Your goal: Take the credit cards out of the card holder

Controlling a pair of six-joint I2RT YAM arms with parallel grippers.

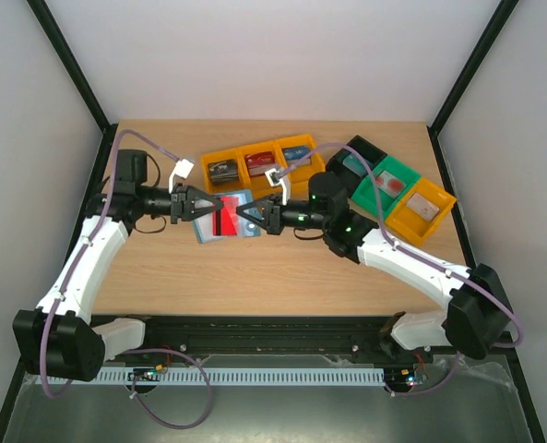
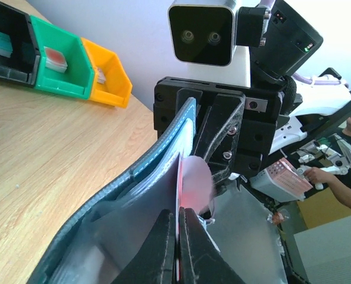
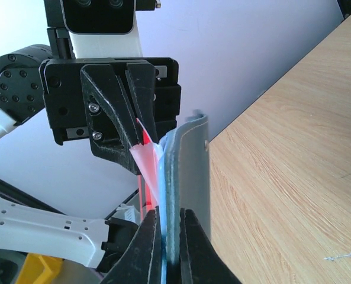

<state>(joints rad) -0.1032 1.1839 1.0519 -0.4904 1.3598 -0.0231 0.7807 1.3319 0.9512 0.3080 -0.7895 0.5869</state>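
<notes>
extraction step: the holder [image 1: 208, 231] hangs over mid-table between both arms, right gripper [image 1: 243, 214] clamped on its edge, left gripper [image 1: 215, 205] pinched shut on the red card [image 1: 225, 222]; next move likely needs a straight outward pull.

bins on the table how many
6. Three yellow bins side by side at the back; a black bin, a green bin and another yellow bin in a line toward the right. Some may be hidden.
</notes>
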